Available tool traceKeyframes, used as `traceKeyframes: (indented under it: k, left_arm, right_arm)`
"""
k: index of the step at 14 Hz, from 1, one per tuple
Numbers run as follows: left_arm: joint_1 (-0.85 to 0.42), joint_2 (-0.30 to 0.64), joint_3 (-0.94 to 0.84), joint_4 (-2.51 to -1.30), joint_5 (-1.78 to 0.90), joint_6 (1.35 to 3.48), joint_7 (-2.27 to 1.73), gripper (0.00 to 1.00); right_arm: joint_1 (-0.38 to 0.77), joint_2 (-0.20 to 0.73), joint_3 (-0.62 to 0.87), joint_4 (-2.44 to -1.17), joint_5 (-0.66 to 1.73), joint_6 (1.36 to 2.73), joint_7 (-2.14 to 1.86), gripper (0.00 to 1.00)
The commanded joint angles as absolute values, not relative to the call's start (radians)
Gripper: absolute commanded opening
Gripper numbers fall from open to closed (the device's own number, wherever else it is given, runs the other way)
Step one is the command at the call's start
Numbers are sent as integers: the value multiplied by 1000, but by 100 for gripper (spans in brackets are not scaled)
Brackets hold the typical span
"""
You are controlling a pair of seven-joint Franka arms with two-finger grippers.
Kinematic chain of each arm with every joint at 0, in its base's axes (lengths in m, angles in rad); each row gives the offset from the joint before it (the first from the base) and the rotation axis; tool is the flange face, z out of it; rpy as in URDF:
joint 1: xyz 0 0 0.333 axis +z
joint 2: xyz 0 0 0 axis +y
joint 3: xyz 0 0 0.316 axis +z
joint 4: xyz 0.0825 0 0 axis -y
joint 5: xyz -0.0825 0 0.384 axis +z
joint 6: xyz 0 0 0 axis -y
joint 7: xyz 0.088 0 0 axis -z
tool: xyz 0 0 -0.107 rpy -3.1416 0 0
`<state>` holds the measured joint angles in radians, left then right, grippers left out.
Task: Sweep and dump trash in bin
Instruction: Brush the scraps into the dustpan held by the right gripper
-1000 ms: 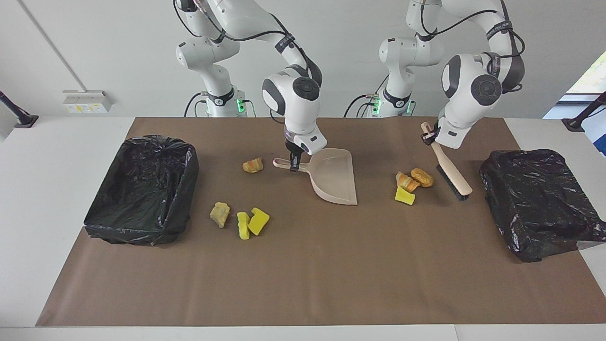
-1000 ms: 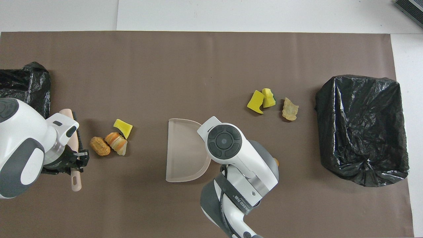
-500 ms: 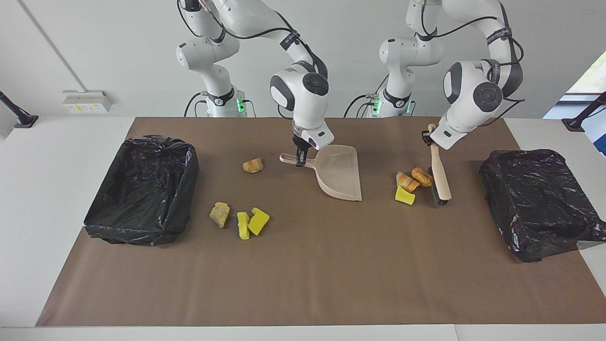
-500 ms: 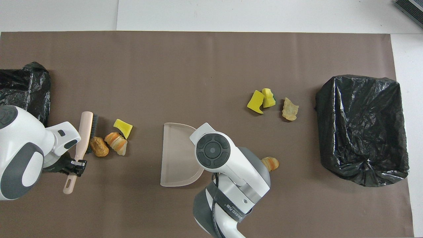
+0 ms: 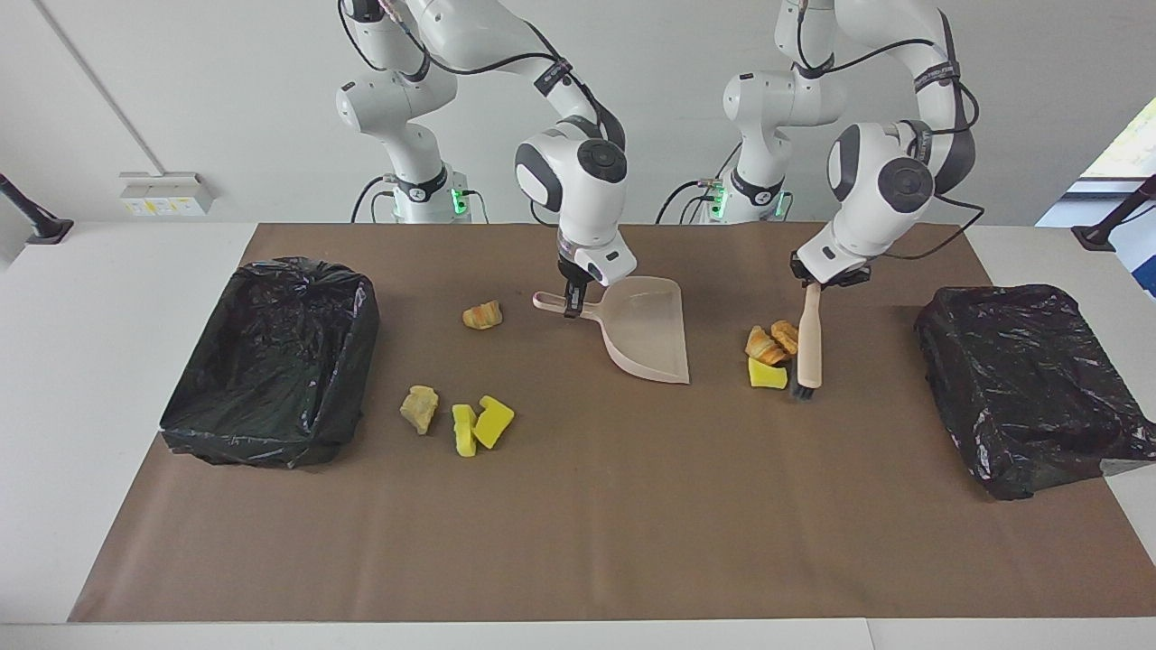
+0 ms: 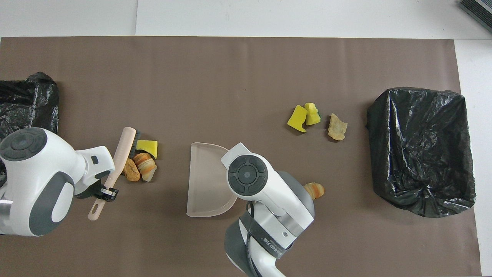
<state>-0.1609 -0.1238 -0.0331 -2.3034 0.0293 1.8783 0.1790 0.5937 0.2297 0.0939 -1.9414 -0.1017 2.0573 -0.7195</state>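
Now brush (image 5: 807, 341) prob. touching scraps (image 5: 768, 352), nudged closer.

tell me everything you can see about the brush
The brush has a long pale beige handle, wood or plastic by its look, with dark bristles under its head. The left gripper is shut on the handle, short of its end. It slants down, bristles at the brown mat, head pointing away from the robots. It lies against a clump of three scraps, between them and the bin at the left arm's end. The dustpan lies apart from it.
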Motion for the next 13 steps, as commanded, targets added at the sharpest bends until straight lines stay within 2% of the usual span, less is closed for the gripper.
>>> traceKeyframes:
  k: [1, 7, 10, 13]
  left_arm:
    - [-277, -144, -23, -2335, -21, 1907, 172, 0]
    - [-529, -169, -26, -2321, -133, 1841, 57, 0]
    - [-517, -161, -20, -2205, -189, 1749, 38, 0]
    - [-424, -170, -18, -2177, -183, 1649, 37, 0]
  right_arm:
    - [591, 221, 98, -1944, -120, 2036, -663, 0]
    - [591, 221, 98, -1944, -120, 2036, -663, 0]
    - [591, 219, 98, -1945, -120, 2034, -663, 0]
    - [591, 219, 98, -1945, -120, 2034, -663, 0]
